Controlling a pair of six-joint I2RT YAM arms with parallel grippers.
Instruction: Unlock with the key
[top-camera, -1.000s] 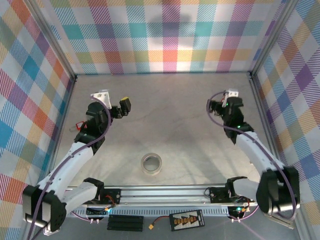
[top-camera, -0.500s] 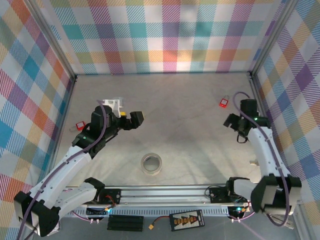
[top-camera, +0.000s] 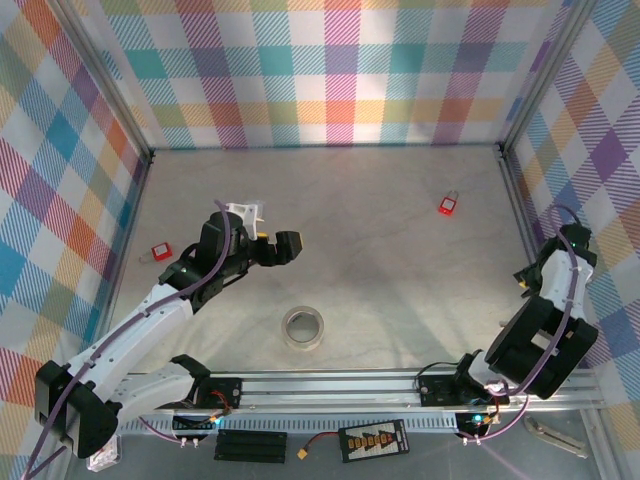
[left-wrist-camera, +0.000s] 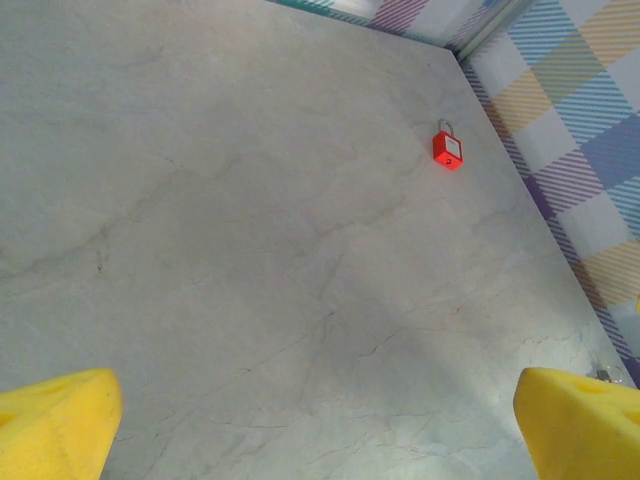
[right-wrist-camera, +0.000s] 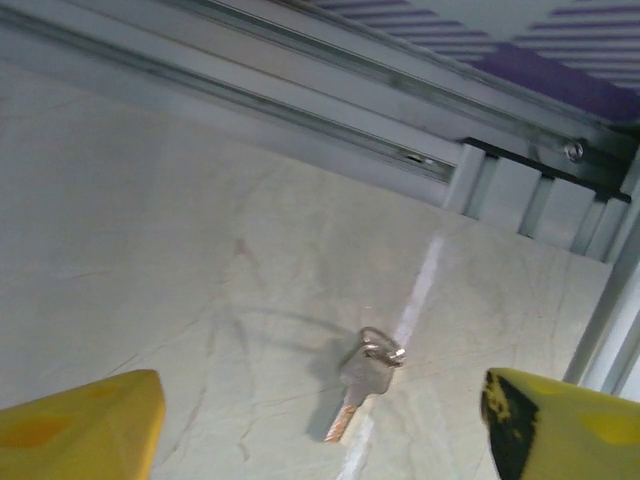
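A small red padlock lies on the grey table at the back right; it is also far ahead in the left wrist view. A silver key with a ring lies flat on the table near a metal rail. My right gripper hovers over it, open, one yellow finger on each side and neither touching the key. The right arm is folded against the right wall. My left gripper is open and empty left of centre, its yellow fingertips far apart.
A roll of tape lies near the front middle. A second small red object sits by the left wall. Checked walls close in the table on three sides, and an aluminium rail runs along the front.
The right arm has swung from the back right over to the right wall, leaving the padlock uncovered. The left gripper has moved right, toward the centre.
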